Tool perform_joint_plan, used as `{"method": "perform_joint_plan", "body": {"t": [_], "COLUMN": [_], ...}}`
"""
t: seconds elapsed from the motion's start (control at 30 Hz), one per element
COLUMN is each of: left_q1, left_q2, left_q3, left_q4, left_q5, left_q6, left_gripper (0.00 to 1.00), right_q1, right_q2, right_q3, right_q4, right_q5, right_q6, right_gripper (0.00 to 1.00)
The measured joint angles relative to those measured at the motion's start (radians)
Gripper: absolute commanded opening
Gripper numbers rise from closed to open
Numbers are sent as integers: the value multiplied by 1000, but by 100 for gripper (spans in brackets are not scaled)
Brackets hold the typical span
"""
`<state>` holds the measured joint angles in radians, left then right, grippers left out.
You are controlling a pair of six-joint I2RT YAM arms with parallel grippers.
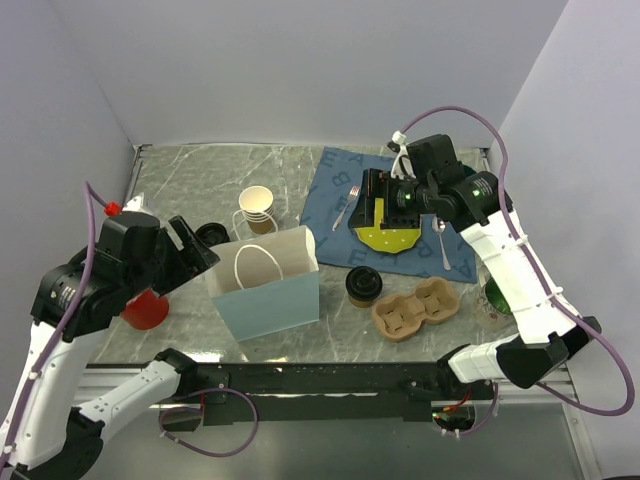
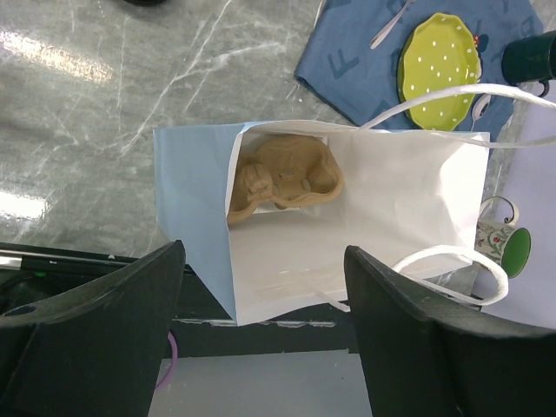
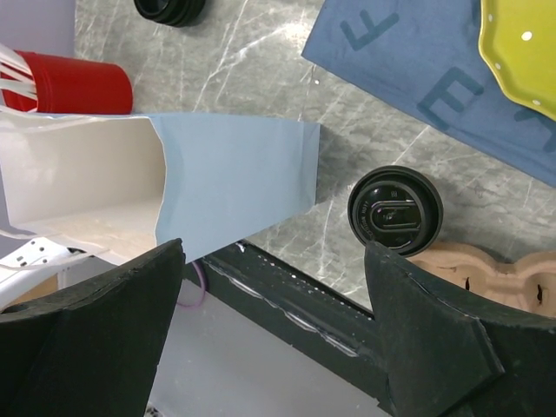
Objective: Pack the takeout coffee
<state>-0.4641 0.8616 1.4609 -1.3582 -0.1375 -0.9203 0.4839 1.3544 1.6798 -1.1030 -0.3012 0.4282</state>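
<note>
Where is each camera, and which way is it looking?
Top camera: high behind the robot, looking down on the table; both arms show.
Left wrist: on the left arm, looking down into the paper bag; left jaws open, low in view.
Right wrist: on the right arm, looking down at the takeout coffee; right jaws open, low in view.
Shared: both wrist views show the bag and the green plate.

Colours I read off both wrist views.
Under my black left claw (image 2: pixel 265 252) the bag (image 2: pixel 193 174) is pale blue outside and white inside, with white handles. Just ahead of my right claw (image 3: pixel 274 252), equally black, the takeout coffee (image 3: pixel 395 210) shows me a black lid, with a tan carrier (image 3: pixel 460 261) to its right. The tabletop (image 3: pixel 261 61) is grey with white veins. Farther ahead of that claw I see a blue cloth (image 3: pixel 408 69) with darker letters, a lime plate (image 3: pixel 521 52) dotted white, and to the left a red cup (image 3: pixel 78 82).
</note>
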Motion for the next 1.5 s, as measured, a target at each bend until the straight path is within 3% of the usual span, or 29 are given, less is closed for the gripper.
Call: {"method": "perform_joint_plan", "body": {"t": [0.33, 0.5, 0.77, 0.83, 0.97, 1.03, 1.1, 1.17, 1.27, 1.5], "left_q1": [0, 0, 0, 0, 0, 0, 0, 0, 0, 0], "left_q2": [-47, -19, 113, 113, 85, 78, 79, 86, 93, 79], "left_q3": [-38, -77, -71, -72, -98, -107, -109, -109, -111, -135], "left_q4": [-1, -10, -1, 9, 34, 39, 50, 62, 75, 102], "left_q5": [-6, -30, -51, -49, -32, -18, -10, -3, 2, 13], "left_q6": [7, 6, 27, 28, 25, 23, 24, 24, 24, 17], "left_gripper": [75, 51, 35, 29, 3, 1, 1, 1, 1, 1], "right_q1": [56, 185, 270, 275, 285, 293, 296, 299, 299, 304], "right_q2": [26, 155, 328, 339, 333, 329, 329, 330, 330, 333], "right_q3": [35, 192, 313, 309, 302, 289, 282, 281, 281, 281], "right_q4": [22, -13, -126, -139, -130, -116, -109, -111, -116, -137], "right_q5": [-137, -74, 75, 88, 85, 68, 57, 53, 57, 73], "right_q6": [-4, -8, -6, -4, 0, 10, 19, 27, 33, 55], "right_gripper": [78, 73, 63, 55, 31, 23, 23, 35, 41, 47]}}
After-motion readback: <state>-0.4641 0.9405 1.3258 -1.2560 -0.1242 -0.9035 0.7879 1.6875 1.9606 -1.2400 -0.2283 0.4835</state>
